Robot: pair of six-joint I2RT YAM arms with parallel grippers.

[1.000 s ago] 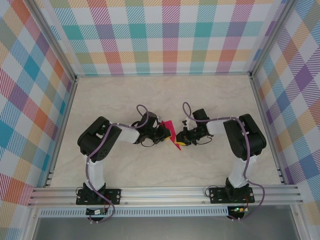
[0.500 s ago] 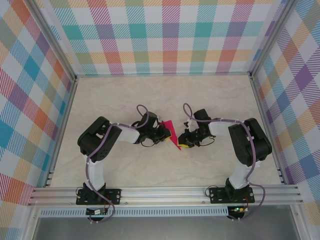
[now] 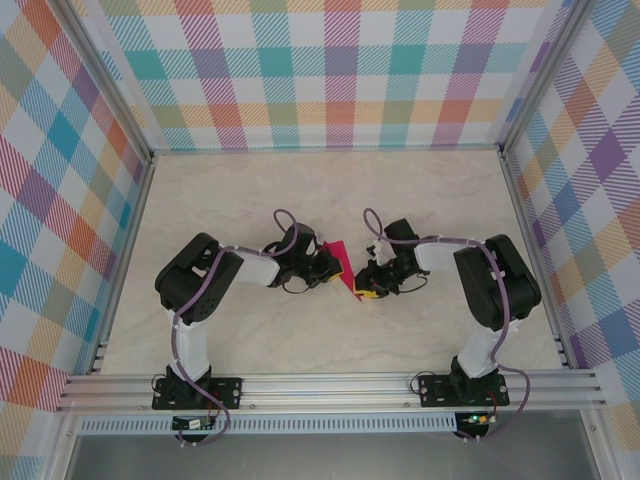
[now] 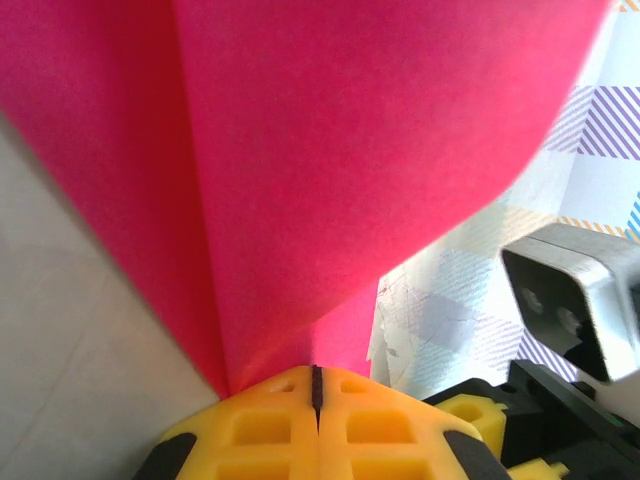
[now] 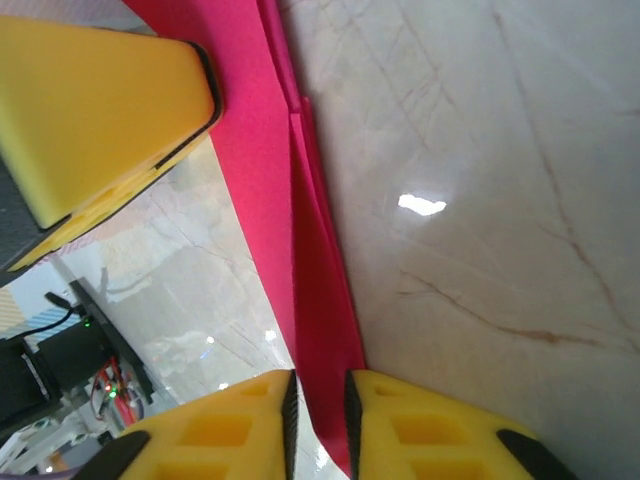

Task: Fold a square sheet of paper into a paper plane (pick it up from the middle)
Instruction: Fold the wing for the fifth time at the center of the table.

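You have the part-folded paper (image 4: pixel 330 150) over the middle of the desk (image 3: pixel 230 200), left gripper (image 4: pixel 316 388) clenched on it, right gripper (image 5: pixel 318 405) slightly parted around its tip; no plane yet, I'd say, more folds left.

Magenta-pink paper plane (image 3: pixel 340 258), yellow end effector pads (image 4: pixel 260 430), cream marbled table (image 3: pixel 250 190), pastel multicolour plaid walls (image 3: pixel 340 70)

The table (image 3: pixel 430 190) is a cream, marble-veined top, glossy enough to carry a bright glint in the right wrist view. Aluminium rails (image 3: pixel 330 385) edge it at 3, 6 and 9 o'clock. The folded pink paper (image 3: pixel 338 262) stands at its centre. Whether its low tip touches the surface cannot be told.
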